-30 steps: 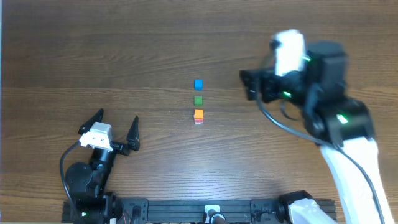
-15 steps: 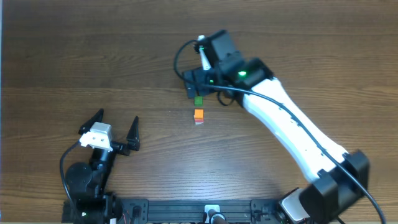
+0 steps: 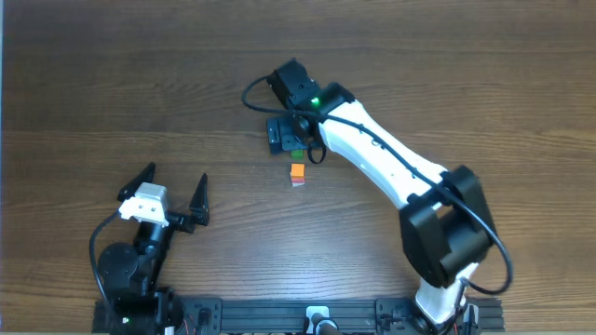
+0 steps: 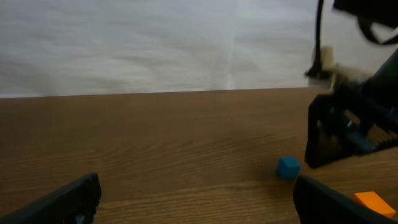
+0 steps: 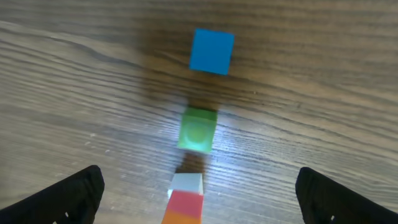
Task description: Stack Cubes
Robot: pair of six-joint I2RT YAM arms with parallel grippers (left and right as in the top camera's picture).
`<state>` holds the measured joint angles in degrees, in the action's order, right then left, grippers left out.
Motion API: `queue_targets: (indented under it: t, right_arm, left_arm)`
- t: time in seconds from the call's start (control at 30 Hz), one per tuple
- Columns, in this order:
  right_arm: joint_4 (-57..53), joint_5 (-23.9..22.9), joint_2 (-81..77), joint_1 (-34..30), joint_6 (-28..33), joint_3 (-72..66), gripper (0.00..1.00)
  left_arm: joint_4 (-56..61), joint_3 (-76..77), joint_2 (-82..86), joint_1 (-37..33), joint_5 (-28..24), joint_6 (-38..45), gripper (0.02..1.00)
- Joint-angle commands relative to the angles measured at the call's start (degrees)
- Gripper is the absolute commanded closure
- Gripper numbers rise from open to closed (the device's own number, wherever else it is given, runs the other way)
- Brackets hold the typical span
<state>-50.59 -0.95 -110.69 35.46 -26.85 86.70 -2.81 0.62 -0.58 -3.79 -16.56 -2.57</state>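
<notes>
Cubes in all: I counted five.
Blue cube [image 5: 211, 51]: I saw one.
Green cube [image 5: 198, 129]: I saw one.
White cube [image 5: 186, 183]: one, as far as I could make out.
Red cube [image 5: 184, 202]: one.
Orange cube [image 3: 297, 170]: one.
Arms: I had two, both white and black.
Grippers: two, the left gripper [image 3: 176, 174] and the right gripper [image 3: 287, 138].
Fingers: two on each, so I counted four.
</notes>
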Motion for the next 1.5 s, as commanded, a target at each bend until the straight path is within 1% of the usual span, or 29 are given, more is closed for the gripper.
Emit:
queue_targets:
  t: [0.03,0.17,0.43,0.57,0.7,0.8,0.93,0.97,1.1,1.5]
  right_arm:
    - [0.0,-1.0,-3.7,0.1,-1.9,1.1,0.009]
    - [0.0,-1.1,-5.4,0.1,-2.3,1.1,0.007]
    - [1.5,-1.1,-7.8,0.2,-3.4,1.1,0.051]
    - [2.8,-1.3,-8.5,0.4,-5.2,1.1,0.064]
    - [3.0,-3.4,-9.3,0.8,-8.0,1.0,0.071]
    - [3.5,-3.4,-10.1,1.3,-9.2,1.0,0.077]
    - [4.1,-3.4,-10.5,1.9,-9.6,1.0,0.121]
    - [4.4,-3.4,-10.5,2.2,-9.6,1.0,0.150]
    - [4.7,-3.4,-10.5,2.5,-10.0,1.0,0.211]
    - [4.8,-3.5,-10.5,2.5,-10.0,1.0,0.288]
  left_arm:
    - [0.0,-0.3,0.3,-0.3,-0.6,0.7,0.018]
    - [0.0,-0.3,0.3,-0.3,-0.6,0.7,0.018]
    - [0.0,-0.3,0.3,-0.3,-0.6,0.7,0.018]
    - [0.0,-0.3,0.3,-0.3,-0.6,0.7,0.018]
    - [0.0,-0.3,0.3,-0.3,-0.6,0.7,0.018]
    - [0.0,-0.3,0.3,-0.3,-0.6,0.7,0.018]
    - [0.0,-0.3,0.3,-0.3,-0.6,0.7,0.018]
    - [0.0,-0.3,0.3,-0.3,-0.6,0.7,0.020]
    - [0.0,-0.3,0.3,-0.3,-0.6,0.7,0.018]
    - [0.0,-0.3,0.3,-0.3,-0.6,0.7,0.018]
